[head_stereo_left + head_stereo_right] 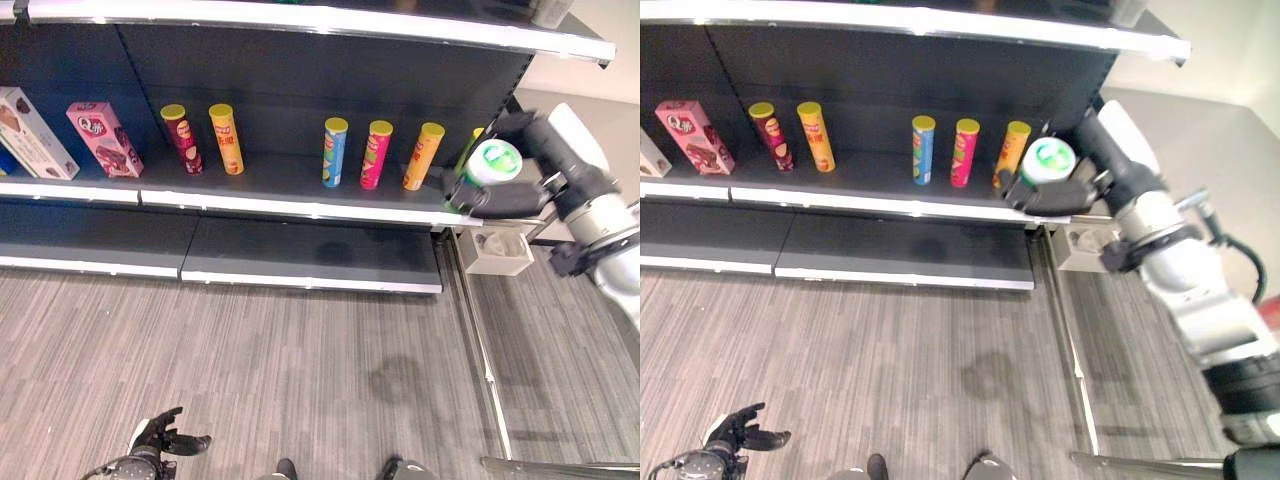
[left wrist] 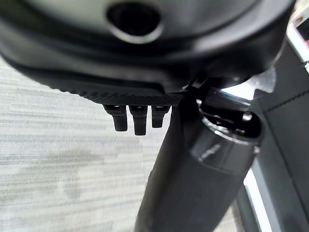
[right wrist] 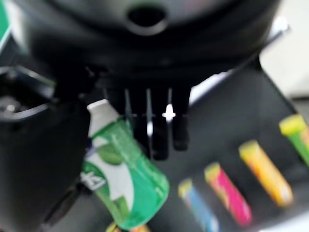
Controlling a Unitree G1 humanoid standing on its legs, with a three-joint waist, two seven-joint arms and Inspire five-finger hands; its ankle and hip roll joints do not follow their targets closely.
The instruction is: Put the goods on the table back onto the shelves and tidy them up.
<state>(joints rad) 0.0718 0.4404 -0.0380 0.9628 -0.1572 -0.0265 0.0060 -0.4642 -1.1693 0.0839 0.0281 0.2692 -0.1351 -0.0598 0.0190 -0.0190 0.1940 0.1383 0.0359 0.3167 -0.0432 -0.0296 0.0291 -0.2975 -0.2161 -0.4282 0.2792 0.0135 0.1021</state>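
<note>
The green bottle sits in my right hand, fingers and thumb curled round its body with its white-rimmed end turned up toward my head. I hold it at the right-hand end of the middle shelf, just above the shelf's front edge, right beside the orange can. In my right wrist view the same green bottle lies across my palm, tilted, my fingers straight out past it above the row of cans.

Along that shelf, going away from the orange can toward my left, stand a pink can and a blue can close together. After a gap come a second orange can and a dark red can, also as a pair. Further along the shelf leans a pink box, and beyond it a white box at the far left end. All the cans stand upright with yellow lids.

Below the middle shelf runs a lower shelf, bare where I can see it. A small white bin sits just past the shelf's right end, under my right hand.

My left hand hangs low over the grey carpet, well apart from the shelf, its fingers loosely spread and holding nothing.
</note>
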